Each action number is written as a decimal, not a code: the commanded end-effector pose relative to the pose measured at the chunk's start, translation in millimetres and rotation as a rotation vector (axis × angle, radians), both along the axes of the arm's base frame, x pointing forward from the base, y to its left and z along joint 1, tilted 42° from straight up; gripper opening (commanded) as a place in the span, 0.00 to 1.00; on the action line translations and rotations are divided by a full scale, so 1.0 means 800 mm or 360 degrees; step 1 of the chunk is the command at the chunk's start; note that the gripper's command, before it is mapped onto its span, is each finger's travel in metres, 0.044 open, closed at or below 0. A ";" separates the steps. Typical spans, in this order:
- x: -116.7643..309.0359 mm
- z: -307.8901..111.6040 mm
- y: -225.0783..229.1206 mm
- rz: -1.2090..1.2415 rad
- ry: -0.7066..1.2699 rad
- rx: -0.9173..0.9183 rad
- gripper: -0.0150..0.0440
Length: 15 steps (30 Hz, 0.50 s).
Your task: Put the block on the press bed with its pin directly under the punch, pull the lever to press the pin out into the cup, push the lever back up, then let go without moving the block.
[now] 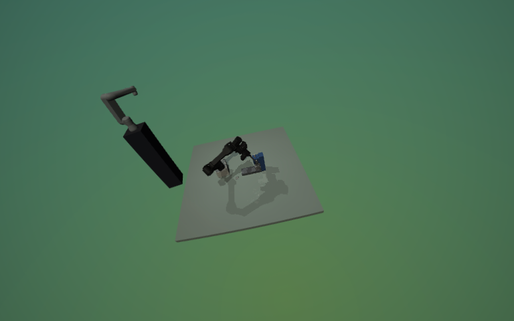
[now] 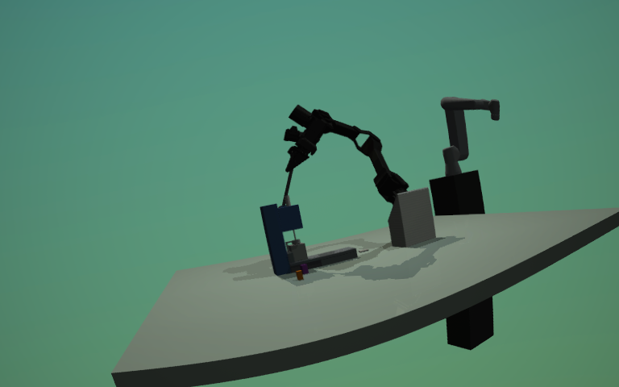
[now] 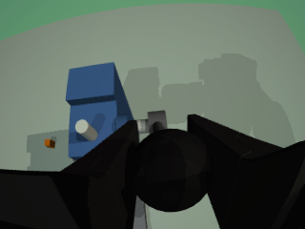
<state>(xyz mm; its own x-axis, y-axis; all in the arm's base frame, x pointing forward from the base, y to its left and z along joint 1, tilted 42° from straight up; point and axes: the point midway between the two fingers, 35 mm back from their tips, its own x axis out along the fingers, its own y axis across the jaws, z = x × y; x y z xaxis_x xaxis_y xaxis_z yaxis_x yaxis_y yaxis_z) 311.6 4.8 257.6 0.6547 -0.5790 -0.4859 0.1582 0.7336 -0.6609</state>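
Note:
My gripper (image 1: 250, 155) (image 2: 288, 170) (image 3: 163, 126) is shut on the black ball knob (image 3: 172, 171) of the press lever (image 2: 288, 185). The lever stands steeply up from the blue press (image 1: 261, 161) (image 2: 274, 242) (image 3: 91, 86). A pale ram top (image 2: 286, 201) (image 3: 83, 127) sticks out above the press head. The thin punch (image 2: 294, 235) reaches down from the head toward a light grey block (image 2: 299, 252) at the inner end of the dark press bed (image 2: 339, 255). The pin and its exact alignment are too small to tell, and I cannot make out the cup.
A small orange piece (image 2: 299, 275) (image 3: 49, 142) and a purple piece (image 2: 304, 268) are beside the press foot. A small flat thing (image 2: 363, 250) lies past the bed's outer end. A second grey arm (image 1: 117, 94) (image 2: 456, 122) stands on a black pedestal (image 1: 153, 155) (image 2: 456, 196) beyond the table.

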 end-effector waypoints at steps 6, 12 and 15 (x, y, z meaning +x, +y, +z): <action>-0.011 -0.005 -0.002 -0.0004 0.0009 -0.0007 0.25; -0.014 -0.006 -0.003 -0.0004 0.0009 -0.0007 0.25; -0.016 -0.007 -0.003 -0.0004 0.0010 -0.0007 0.25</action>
<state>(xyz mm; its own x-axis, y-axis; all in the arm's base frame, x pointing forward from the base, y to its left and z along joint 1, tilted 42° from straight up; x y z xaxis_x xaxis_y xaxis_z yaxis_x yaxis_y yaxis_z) 302.5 3.4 253.8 0.6547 -0.5793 -0.4856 0.1582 0.7331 -0.6614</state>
